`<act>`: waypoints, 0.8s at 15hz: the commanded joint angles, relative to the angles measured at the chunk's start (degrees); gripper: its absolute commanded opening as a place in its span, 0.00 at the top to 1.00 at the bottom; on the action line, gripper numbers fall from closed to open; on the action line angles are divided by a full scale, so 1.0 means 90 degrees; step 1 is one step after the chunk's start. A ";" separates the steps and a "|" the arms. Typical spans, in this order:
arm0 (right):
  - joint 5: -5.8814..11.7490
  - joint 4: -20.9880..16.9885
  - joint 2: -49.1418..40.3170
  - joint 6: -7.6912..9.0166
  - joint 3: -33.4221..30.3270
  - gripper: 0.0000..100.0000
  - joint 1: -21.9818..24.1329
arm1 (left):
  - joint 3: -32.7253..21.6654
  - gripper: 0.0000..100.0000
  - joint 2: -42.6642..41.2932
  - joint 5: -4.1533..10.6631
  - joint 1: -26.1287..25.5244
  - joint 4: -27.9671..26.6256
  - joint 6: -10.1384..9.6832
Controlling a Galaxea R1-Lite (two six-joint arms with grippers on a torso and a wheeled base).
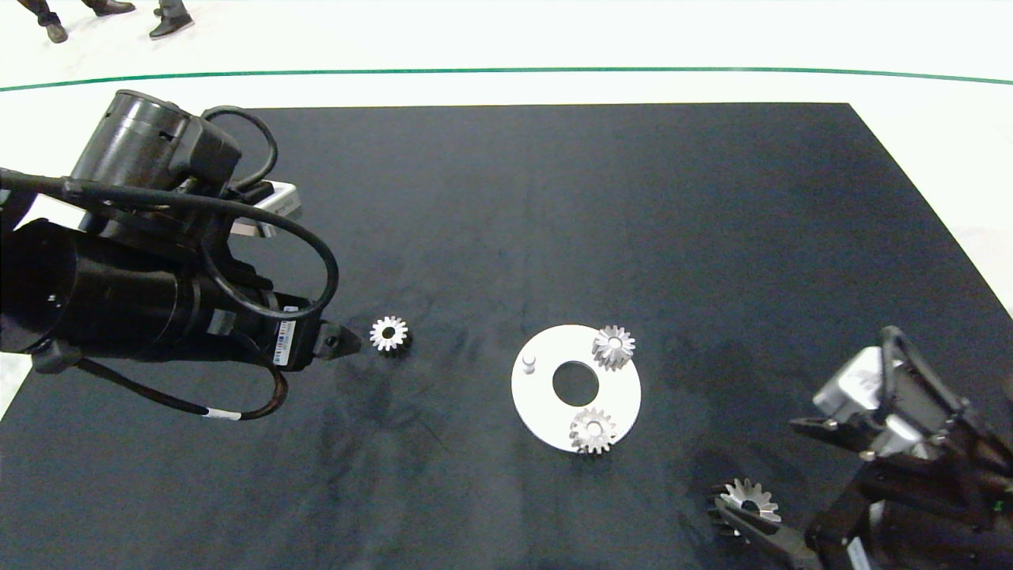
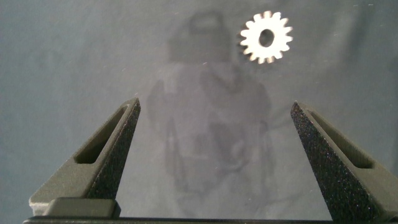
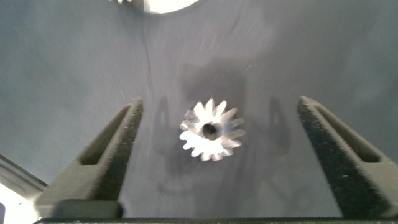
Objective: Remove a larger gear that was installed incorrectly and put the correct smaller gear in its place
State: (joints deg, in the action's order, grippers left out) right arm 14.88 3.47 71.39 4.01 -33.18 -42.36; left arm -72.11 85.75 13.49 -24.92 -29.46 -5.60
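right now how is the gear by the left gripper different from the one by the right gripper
The smaller gear near the left gripper has short stubby teeth; the larger gear under the right gripper has long pointed, star-like teeth. The smaller gear lies ahead of the left gripper's open fingers, off to one side; the larger gear sits between the right gripper's open fingers, untouched. Both are silver, lie flat on the black mat, off the white disc.

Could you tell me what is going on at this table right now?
The larger gear is already off the white plate and lies on the mat between the open fingers of the right gripper. The plate carries two small gears and one bare peg. The left gripper, also open, is near the smaller gear lying loose on the mat, not yet picked up.
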 commanded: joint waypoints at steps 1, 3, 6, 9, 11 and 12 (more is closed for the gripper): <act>0.0016 -0.0513 -0.2287 0.0746 -0.0991 0.00 -0.0010 | -0.0015 0.00 0.0531 0.0014 -0.0356 0.0207 -0.0013; -0.0003 -0.0620 -0.2932 0.1302 -0.1342 0.00 -0.0039 | -0.0094 0.00 0.1068 0.0034 -0.0679 0.0256 -0.0013; -0.0003 -0.0650 -0.3166 0.1420 -0.1616 0.00 -0.0029 | -0.0513 0.00 0.1644 0.0210 -0.0874 0.0481 0.0046; 0.0006 -0.0650 -0.3264 0.1429 -0.1626 0.00 -0.0029 | -0.0650 0.00 0.1761 0.0258 -0.0845 0.0520 0.0475; 0.0006 -0.0650 -0.3274 0.1429 -0.1626 0.00 -0.0029 | -0.0650 0.00 0.1752 0.0307 -0.0767 0.0520 0.0739; 0.0006 -0.0659 -0.3274 0.1429 -0.1626 0.00 -0.0029 | -0.0650 0.00 0.1752 0.0307 -0.0669 0.0530 0.0827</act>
State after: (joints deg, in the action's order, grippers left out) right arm 14.85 -2.43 42.22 16.75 -47.76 -42.61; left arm -77.92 101.18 16.12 -31.48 -24.53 1.84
